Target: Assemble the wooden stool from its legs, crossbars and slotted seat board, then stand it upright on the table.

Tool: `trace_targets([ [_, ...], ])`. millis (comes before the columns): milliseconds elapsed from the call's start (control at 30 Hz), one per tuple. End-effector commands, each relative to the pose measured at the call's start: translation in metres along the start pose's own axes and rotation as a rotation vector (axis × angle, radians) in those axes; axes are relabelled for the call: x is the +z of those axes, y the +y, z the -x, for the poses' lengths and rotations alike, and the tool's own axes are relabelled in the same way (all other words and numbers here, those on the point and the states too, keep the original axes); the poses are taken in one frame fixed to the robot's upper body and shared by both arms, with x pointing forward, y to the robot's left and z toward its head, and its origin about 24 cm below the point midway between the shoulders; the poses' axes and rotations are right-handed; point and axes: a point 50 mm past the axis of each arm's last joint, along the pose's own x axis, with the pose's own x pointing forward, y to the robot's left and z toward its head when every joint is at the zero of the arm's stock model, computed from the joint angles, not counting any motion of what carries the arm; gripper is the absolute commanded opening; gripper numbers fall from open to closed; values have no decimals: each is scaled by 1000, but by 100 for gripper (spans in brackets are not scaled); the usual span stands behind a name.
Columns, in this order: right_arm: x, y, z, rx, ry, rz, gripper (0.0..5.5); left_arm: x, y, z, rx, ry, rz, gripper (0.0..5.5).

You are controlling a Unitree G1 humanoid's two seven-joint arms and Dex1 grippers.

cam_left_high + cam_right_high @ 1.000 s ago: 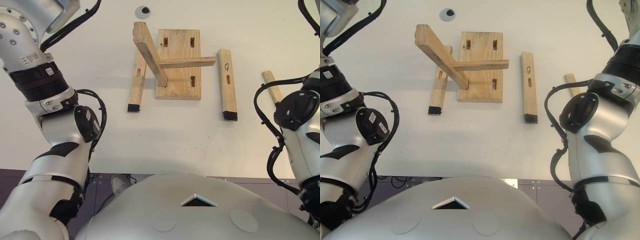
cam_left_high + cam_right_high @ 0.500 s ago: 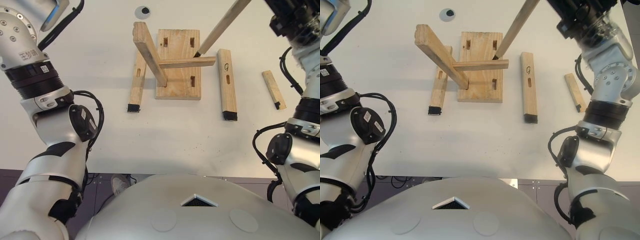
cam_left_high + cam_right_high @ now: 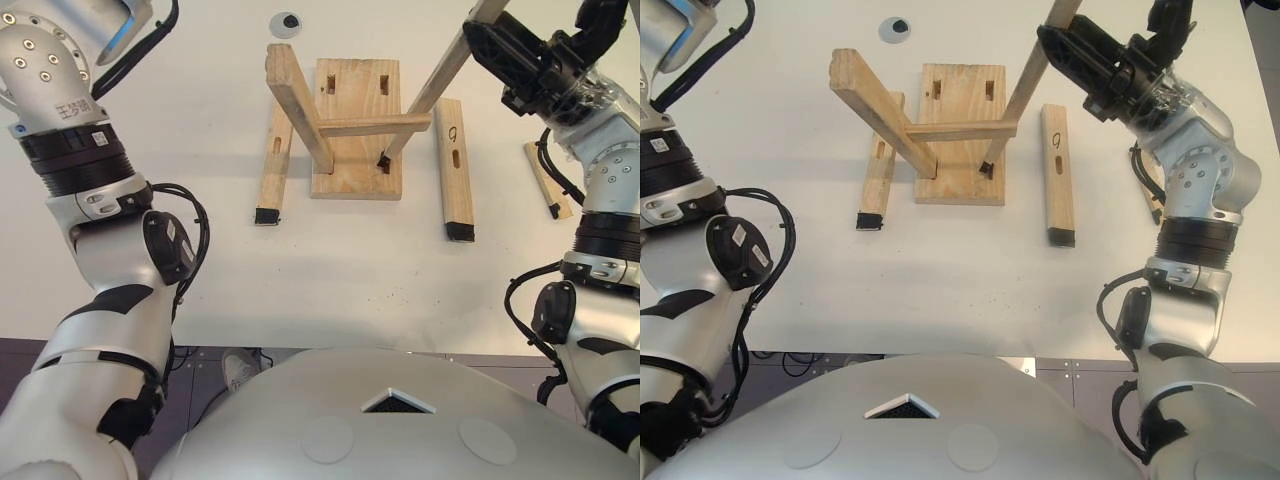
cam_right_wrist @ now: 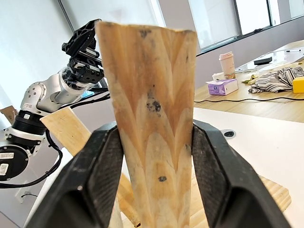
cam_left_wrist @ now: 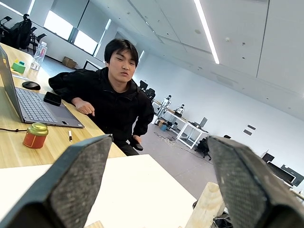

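A white surface point(image 3: 350, 270) carries the parts of a stool. A pale rectangular wooden seat board with four slots point(image 3: 356, 100) lies flat near the far middle. A thick wooden leg point(image 3: 300, 110) rises from the board's near left slot, tilted away to the left. A thin wooden crossbar point(image 3: 375, 126) runs from it to the right across the board.

The right hand point(image 4: 154, 128) is clenched around a second, slanted wooden leg point(image 3: 435, 85). This leg's dark-tipped lower end rests at the board's near right slot; whether it has entered is unclear.

The left hand point(image 5: 159, 142) is raised with its fingers spread, grasping nothing.

Two more legs lie flat, one just left of the board point(image 3: 272, 170) and one marked leg to its right point(image 3: 455, 170). A short wooden bar point(image 3: 547, 178) lies farther right.
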Motion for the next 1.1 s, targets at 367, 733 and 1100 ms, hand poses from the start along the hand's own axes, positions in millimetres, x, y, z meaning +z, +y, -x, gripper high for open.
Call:
trace_targets([
  [367,2,-2,0,83,263,123,202,-6,-1,2,-3,17,0,365],
  [733,12,-3,4,181,408,170,202,-12,-2,7,-2,31,8,365],
  [1100,10,13,-14,370,576,284,202,-21,-3,7,-6,55,24,365],
])
